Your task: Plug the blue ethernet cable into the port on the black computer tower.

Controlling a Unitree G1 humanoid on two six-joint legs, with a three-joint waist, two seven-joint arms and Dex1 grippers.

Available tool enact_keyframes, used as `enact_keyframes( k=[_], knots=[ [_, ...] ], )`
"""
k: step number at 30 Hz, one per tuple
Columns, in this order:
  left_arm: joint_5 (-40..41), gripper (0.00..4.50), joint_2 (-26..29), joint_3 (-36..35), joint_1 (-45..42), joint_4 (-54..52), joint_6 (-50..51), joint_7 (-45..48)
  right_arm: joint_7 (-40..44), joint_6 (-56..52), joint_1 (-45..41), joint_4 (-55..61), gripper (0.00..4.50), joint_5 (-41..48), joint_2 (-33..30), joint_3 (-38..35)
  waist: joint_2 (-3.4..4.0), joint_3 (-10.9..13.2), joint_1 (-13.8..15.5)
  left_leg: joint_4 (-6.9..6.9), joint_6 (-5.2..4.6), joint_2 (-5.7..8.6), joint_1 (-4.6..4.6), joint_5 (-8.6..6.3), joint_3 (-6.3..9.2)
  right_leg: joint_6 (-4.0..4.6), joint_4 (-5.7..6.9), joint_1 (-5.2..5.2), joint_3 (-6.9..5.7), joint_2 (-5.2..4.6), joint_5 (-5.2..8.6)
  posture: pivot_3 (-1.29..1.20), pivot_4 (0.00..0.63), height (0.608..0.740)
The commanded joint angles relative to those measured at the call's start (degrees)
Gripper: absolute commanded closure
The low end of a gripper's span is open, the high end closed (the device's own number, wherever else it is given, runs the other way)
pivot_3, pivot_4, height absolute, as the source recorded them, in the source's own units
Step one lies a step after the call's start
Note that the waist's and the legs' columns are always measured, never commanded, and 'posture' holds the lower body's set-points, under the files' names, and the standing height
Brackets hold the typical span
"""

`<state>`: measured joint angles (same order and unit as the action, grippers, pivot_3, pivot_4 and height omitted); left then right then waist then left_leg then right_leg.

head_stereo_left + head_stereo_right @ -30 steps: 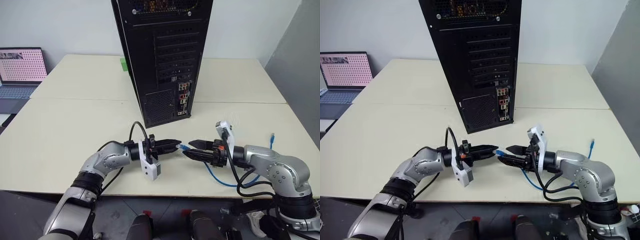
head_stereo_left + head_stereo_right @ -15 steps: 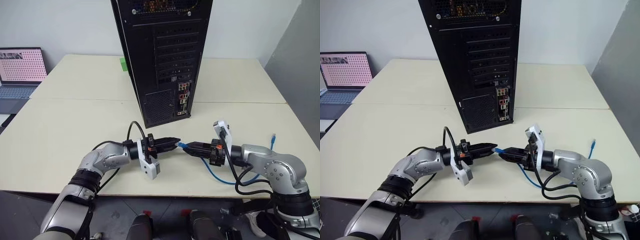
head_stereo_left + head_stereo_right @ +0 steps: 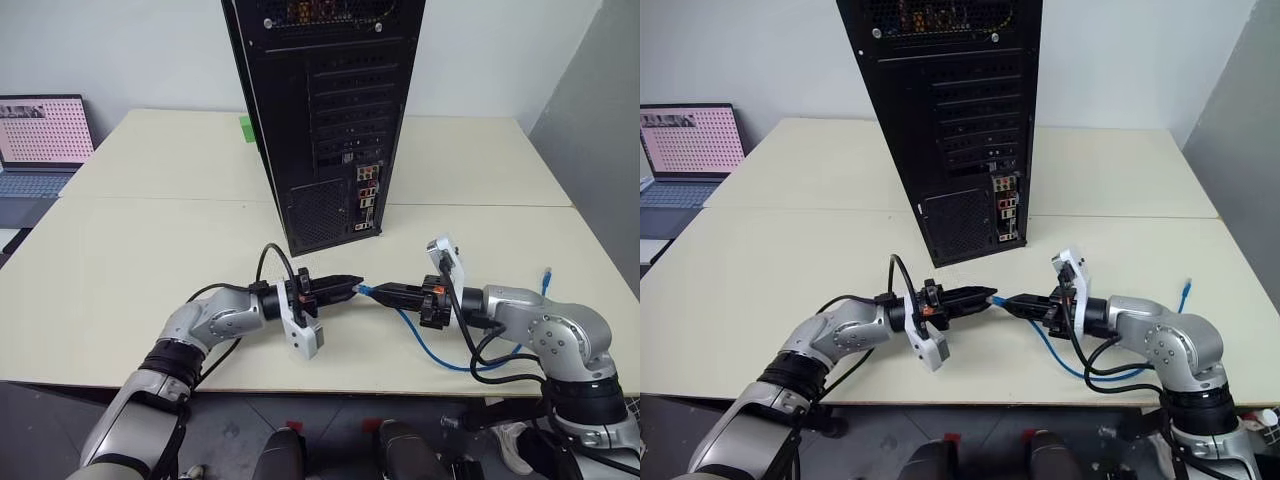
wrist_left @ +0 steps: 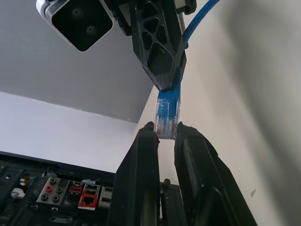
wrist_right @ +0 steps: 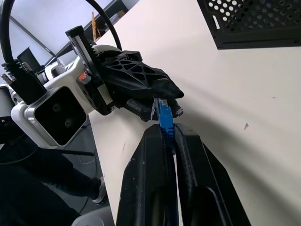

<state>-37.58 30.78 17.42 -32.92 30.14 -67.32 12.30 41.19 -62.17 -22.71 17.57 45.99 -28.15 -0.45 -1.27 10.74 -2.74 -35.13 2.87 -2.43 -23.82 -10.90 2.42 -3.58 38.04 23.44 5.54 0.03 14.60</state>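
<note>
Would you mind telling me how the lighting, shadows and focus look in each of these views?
Left eye view: even light, soft shadows on the table under both arms. Left wrist view: the blue ethernet cable plug is sharp between the left hand's fingers, the black computer tower softer. Right wrist view: the wall behind is bright and washed out.

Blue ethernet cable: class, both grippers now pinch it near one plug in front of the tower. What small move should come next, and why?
Probably the left gripper should let go. Its fingertips clamp the plug's tip on the blue ethernet cable, while the right gripper is shut on the cord just behind. Freeing the tip lets the right arm carry it to the port on the black computer tower.
</note>
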Motion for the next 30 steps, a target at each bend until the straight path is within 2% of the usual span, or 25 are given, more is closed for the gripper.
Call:
enact_keyframes(
  k=[1, 5, 7, 10, 16, 21, 25, 30],
  knots=[
    [6.37, 3.35, 0.5, 2.58, 0.66, 0.44, 3.33, 5.06, 1.11, 0.89, -1.58, 0.7, 4.5, 0.38, -1.46, -0.49, 0.0, 0.0, -0.02, 0.0, 0.0, 0.0, 0.0, 0.0, 0.0, 0.0, 0.0, 0.0, 0.0, 0.0, 0.0, 0.0, 0.15, 0.74],
    [19.85, 2.44, 1.17, 3.46, 4.1, -1.67, 11.01, 14.06, 0.13, 3.3, -1.28, 1.45, 4.5, -1.67, -2.71, -0.78, 0.01, 0.0, -0.35, 0.01, 0.0, 0.0, 0.01, 0.0, 0.0, 0.0, -0.01, 0.0, 0.01, 0.0, 0.0, 0.0, 0.15, 0.74],
    [27.19, 2.1, 1.11, 2.85, 6.81, -5.46, 18.38, 19.18, -1.31, 4.74, -0.81, 2.39, 4.5, -2.96, -2.99, -1.31, 0.01, 0.0, -0.49, 0.02, 0.0, -0.02, 0.0, 0.0, 0.0, 0.01, 0.01, 0.01, 0.01, 0.0, 0.01, 0.0, 0.15, 0.74],
    [38.63, 1.52, 0.66, 0.78, 11.91, -15.29, 36.09, 25.43, -5.4, 7.05, -0.49, 5.02, 4.5, -5.52, -2.49, -2.31, 0.0, 0.0, -0.53, 0.02, 0.0, -0.03, -0.01, 0.0, 0.0, 0.01, 0.03, 0.03, 0.01, 0.01, 0.01, 0.0, 0.15, 0.74],
    [51.26, 1.52, -0.82, -3.24, 18.02, -36.41, 69.55, 24.08, -20.16, 8.46, -3.2, 10.18, 4.5, -13.39, 4.15, 0.49, 0.01, 0.0, -0.64, 0.01, 0.0, -0.08, -0.02, 0.0, 0.02, 0.02, 0.06, 0.06, 0.0, 0.06, 0.01, 0.0, 0.15, 0.74],
    [56.59, 1.52, -4.21, -5.02, 18.02, -46.71, 87.4, 19.54, -32.1, 7.38, -5.83, 9.75, 4.5, -17.9, 14.03, 1.06, -0.01, -0.01, -0.66, 0.01, 0.0, -0.09, -0.01, 0.0, 0.08, 0.02, 0.04, 0.06, -0.01, 0.11, 0.02, 0.0, 0.15, 0.74],
    [56.94, 1.52, -8.53, -7.1, 16.85, -49.98, 94.03, 13.96, -37.01, 8.61, -7.76, 7.78, 4.5, -21.46, 19.67, 2.86, -0.01, -0.01, -0.65, 0.01, 0.0, -0.09, -0.03, 0.0, 0.09, 0.03, 0.03, 0.08, -0.01, 0.12, 0.02, 0.0, 0.15, 0.74],
    [50.11, 1.52, -12.55, -9.66, 15.38, -48.54, 91.91, 5.4, -40.35, 12.07, -10.22, 3.53, 4.5, -25.83, 23.45, 3.75, -0.01, -0.01, -0.57, 0.01, 0.0, -0.09, -0.02, 0.0, 0.11, 0.04, 0.02, 0.06, -0.02, 0.12, 0.01, 0.0, 0.15, 0.74]
  ],
)
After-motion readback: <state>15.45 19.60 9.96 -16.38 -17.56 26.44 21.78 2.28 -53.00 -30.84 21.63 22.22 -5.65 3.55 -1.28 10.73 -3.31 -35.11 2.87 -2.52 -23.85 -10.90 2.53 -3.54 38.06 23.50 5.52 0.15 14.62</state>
